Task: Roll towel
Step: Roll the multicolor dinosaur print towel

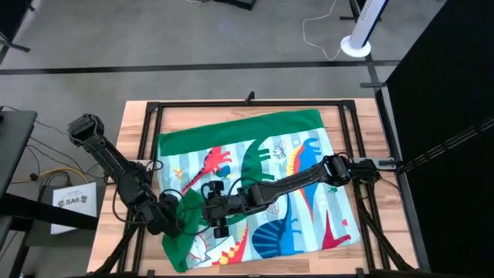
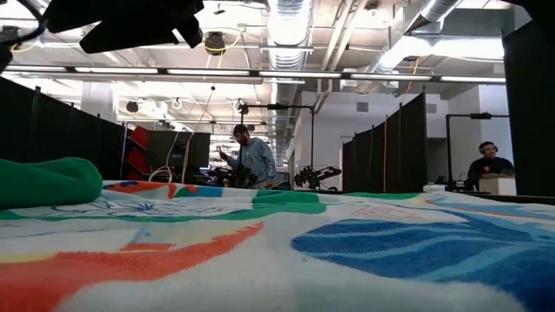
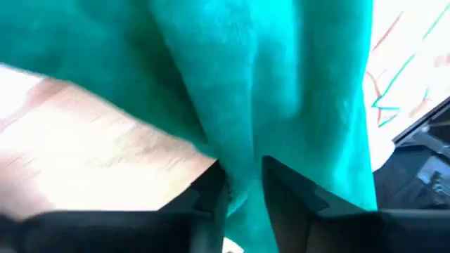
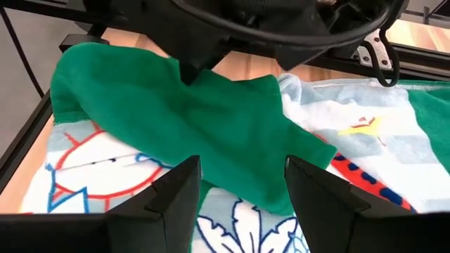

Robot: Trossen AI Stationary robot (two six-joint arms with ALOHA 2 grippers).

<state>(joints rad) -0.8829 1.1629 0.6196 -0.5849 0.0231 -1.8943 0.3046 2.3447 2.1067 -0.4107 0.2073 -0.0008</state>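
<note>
The towel (image 1: 262, 185) lies spread on the wooden table (image 1: 135, 116), print side up, with a green band along its far edge. At its near-left corner a green flap (image 4: 176, 119) is turned over onto the print; it shows as a green hump (image 2: 52, 180) in the low view. My left gripper (image 1: 176, 218) is shut on this flap at the towel's near-left part. My right gripper (image 4: 242, 176) reaches in from the right and stands open just above the print, right beside the flap (image 1: 202, 210), with nothing between its fingers. My left gripper pinches a bunched fold of the green flap (image 3: 242, 151) between its two fingers (image 3: 211, 190). The cloth runs up and away from the fingers in several folds, raised off the bare wood (image 3: 105, 140) beside it. How many layers are held, I cannot tell.
A black metal frame (image 1: 231, 104) runs round the table's edges. Bare wood shows left of the towel and along the far edge. A white stand (image 1: 356, 46) is on the floor beyond. People (image 2: 251, 156) are in the room behind the table.
</note>
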